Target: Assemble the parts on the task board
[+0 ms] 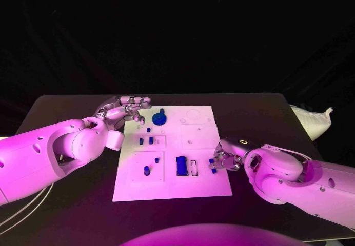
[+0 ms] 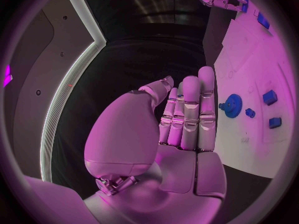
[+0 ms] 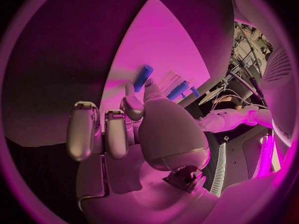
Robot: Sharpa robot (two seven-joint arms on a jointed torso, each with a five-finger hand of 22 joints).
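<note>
Your task board [image 1: 203,187] lies flat in the middle of the black desk [image 1: 266,110]. Your left hand [image 1: 124,109] sits at the board's far left corner, and from its wrist you see the fingers [image 2: 190,114] straight and close together, the palm bare, holding nothing. Just beside that hand, on the board, stands the blue gear [image 1: 159,118], with a small blue peg [image 2: 249,113] next to it. Nearer the board's middle you have 2 short blue pegs [image 1: 151,140] standing side by side in a recessed panel, and a long blue block [image 1: 180,165] lying flat beside a narrow slot [image 1: 194,168]. Your right hand [image 1: 224,158] rests at the board's right edge, close to that slot. From its wrist, the fingertips [image 3: 132,106] look pinched on a small blue cylinder [image 3: 143,78], with the board just beyond. Two more blue pieces are in the near-left panel.
</note>
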